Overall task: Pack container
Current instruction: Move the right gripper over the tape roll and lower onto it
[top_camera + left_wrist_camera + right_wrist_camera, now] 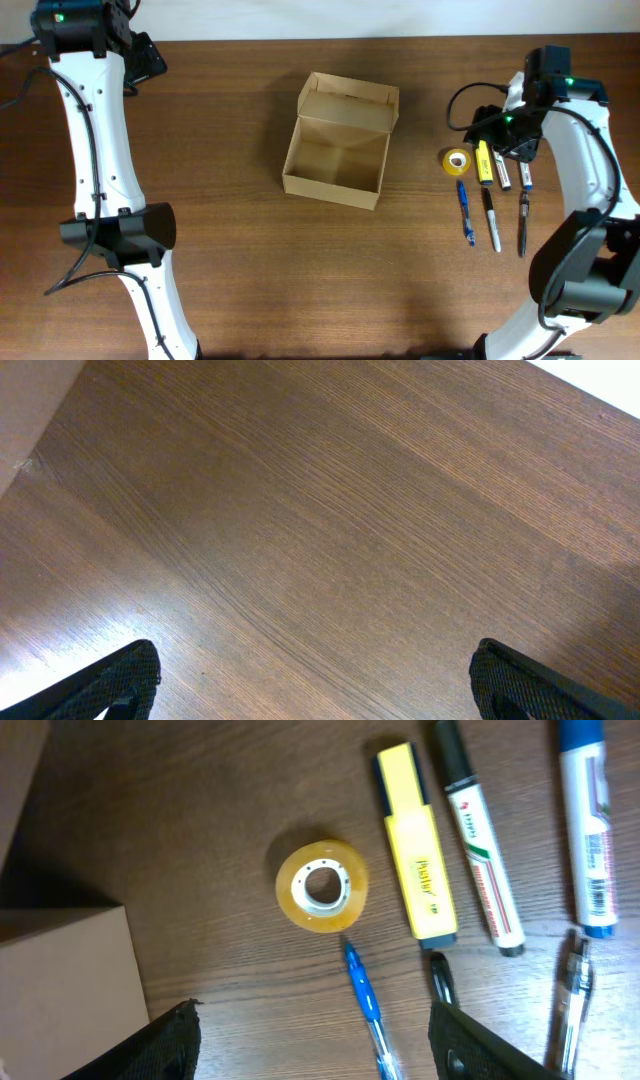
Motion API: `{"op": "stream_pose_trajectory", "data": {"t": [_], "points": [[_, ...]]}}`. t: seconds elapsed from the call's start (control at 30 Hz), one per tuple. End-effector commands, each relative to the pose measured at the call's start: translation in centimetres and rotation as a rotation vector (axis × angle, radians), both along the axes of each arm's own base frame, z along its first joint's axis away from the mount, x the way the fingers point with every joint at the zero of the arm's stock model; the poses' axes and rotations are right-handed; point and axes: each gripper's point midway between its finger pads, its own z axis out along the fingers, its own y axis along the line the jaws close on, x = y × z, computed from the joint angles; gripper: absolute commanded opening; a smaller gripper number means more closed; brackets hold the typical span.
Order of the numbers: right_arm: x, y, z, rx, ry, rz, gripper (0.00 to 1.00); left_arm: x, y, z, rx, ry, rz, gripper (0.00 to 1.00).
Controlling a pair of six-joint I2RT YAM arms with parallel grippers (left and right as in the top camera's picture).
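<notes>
The container (337, 150) is an open tan cardboard box at the table's middle, its flap lid standing at the far side and its inside bare. One corner of it shows in the right wrist view (60, 990). My right gripper (320, 1045) is open and empty above a yellow tape roll (321, 886) and a blue pen (365, 1005). In the overhead view the right gripper (503, 130) hovers over the stationery at the right. My left gripper (315, 680) is open and empty over bare wood, at the far left in the overhead view (148, 58).
Right of the box lie the tape roll (456, 161), a yellow highlighter (483, 162), two markers (503, 172) (524, 172), the blue pen (466, 212) and two dark pens (491, 222) (522, 226). The table's far edge runs behind the arms.
</notes>
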Motion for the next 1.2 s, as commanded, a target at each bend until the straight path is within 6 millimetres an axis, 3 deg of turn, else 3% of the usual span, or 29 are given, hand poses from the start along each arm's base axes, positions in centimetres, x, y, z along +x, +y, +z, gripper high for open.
{"op": "stream_pose_trajectory", "data": {"t": [0.0, 0.2, 0.5, 1.17], "points": [[0.8, 1.6, -0.6, -0.007, -0.003, 0.092, 0.73, 0.0, 0.4, 0.3, 0.015, -0.006, 0.005, 1.0], [1.0, 3.7, -3.1, -0.025, 0.053, 0.156, 0.73, 0.0, 0.4, 0.3, 0.015, -0.007, 0.005, 1.0], [0.7, 3.7, -6.4, -0.06, 0.133, 0.17, 0.71, 0.0, 0.4, 0.3, 0.015, -0.006, 0.005, 1.0], [2.4, 4.0, -9.1, -0.058, 0.112, 0.18, 0.72, 0.0, 0.4, 0.3, 0.015, -0.006, 0.005, 1.0]]}}
